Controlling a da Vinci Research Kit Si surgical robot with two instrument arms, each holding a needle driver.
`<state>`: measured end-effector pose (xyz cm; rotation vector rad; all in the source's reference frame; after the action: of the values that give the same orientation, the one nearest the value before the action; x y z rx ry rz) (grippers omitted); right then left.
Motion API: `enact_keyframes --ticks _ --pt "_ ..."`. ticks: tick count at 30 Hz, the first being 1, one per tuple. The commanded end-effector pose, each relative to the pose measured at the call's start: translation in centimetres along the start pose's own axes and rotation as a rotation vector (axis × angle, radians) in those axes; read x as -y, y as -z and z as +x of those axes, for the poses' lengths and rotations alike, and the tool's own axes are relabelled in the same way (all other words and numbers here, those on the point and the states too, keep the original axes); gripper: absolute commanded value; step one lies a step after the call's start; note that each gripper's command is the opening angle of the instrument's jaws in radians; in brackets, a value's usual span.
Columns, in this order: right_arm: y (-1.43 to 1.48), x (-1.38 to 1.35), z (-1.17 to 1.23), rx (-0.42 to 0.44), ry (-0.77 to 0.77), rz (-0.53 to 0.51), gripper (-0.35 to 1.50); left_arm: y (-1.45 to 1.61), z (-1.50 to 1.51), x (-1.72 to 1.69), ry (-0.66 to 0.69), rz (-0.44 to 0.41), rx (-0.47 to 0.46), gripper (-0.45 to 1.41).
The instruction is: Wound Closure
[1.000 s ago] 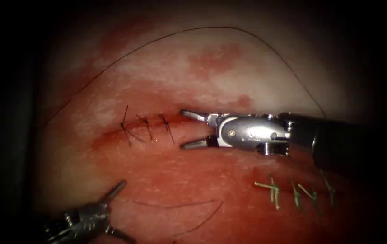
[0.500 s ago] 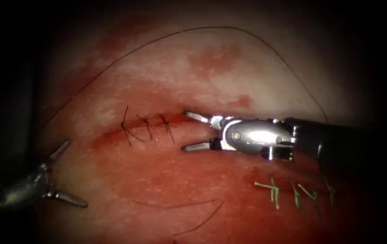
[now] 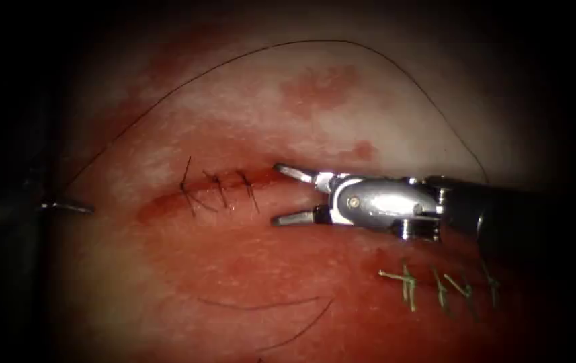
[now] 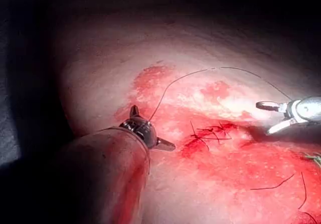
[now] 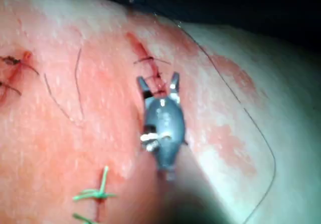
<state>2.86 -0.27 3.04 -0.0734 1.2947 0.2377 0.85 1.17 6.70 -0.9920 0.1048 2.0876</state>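
My left gripper (image 4: 153, 127) sits at the far left of the pale, red-streaked pork tissue (image 3: 341, 121), well away from the cut (image 3: 160, 203). In its wrist view the jaws are spread wide. The long, thin dark thread (image 3: 314, 42) runs down into the crotch between them, so they are around it and have not closed on it.

My right gripper (image 3: 276, 193) hovers at the right end of the cut, just beside the three dark stitches (image 3: 220, 190). Its jaws are also wide apart and hold nothing. I cannot tell where the needle lies.

I judge the step in hand to be picking up this thread with the left gripper. To do that well, I want the strand seated deep between the jaws and lying across them, not along them, before I close. I should close on thread alone, because the tissue lies right under the lower jaw. The thread arcs slack high over the tissue and runs behind the right tool's shaft, so any pull should be slow while I watch that it does not snag there. A hard pull could strain the stitches already placed.

The loose dark cut ends (image 3: 261, 306) lie well apart from both grippers and the row of green stitches (image 3: 408, 286) lies just below the right tool, but they need no attention.
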Motion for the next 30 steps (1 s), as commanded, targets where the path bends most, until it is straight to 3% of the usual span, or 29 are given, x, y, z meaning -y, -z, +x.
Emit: enact_keyframes --ticks 1,7,14,15,16,17,18,24,30 --pt "-0.06 0.0 -0.01 -0.003 0.001 0.002 1.23 -0.12 -0.02 0.03 -0.009 -0.002 0.005 0.82" --pt "-0.07 0.0 -0.02 -0.003 0.001 0.002 1.23 -0.29 -0.2 0.16 -0.03 -0.02 0.029 0.62" --pt "-0.09 0.0 -0.01 -0.002 0.001 0.0 1.23 -0.45 -0.41 0.35 0.01 -0.042 0.052 0.59" --pt "-0.09 0.01 -0.01 -0.001 0.001 -0.001 1.23 -0.49 -0.47 0.35 0.024 -0.06 0.058 0.51" --pt "-0.1 0.01 -0.01 -0.001 0.001 -0.001 1.23 -0.51 -0.49 0.34 0.037 -0.077 0.059 0.3" --pt "-0.1 0.0 -0.01 -0.001 0.001 -0.001 1.23 -0.51 -0.52 0.32 0.05 -0.1 0.062 -0.02" --pt "-0.1 0.0 -0.01 -0.001 0.001 -0.001 1.23 -0.49 -0.55 0.29 0.047 -0.124 0.076 -0.45" --pt "-0.1 0.0 -0.01 -0.001 0.001 -0.002 1.23 -0.31 -0.41 0.24 0.08 -0.15 0.087 -0.45" --pt "-0.1 0.01 0.0 0.0 0.001 -0.002 1.23 -0.29 -0.04 0.24 0.013 -0.147 0.07 -0.45"
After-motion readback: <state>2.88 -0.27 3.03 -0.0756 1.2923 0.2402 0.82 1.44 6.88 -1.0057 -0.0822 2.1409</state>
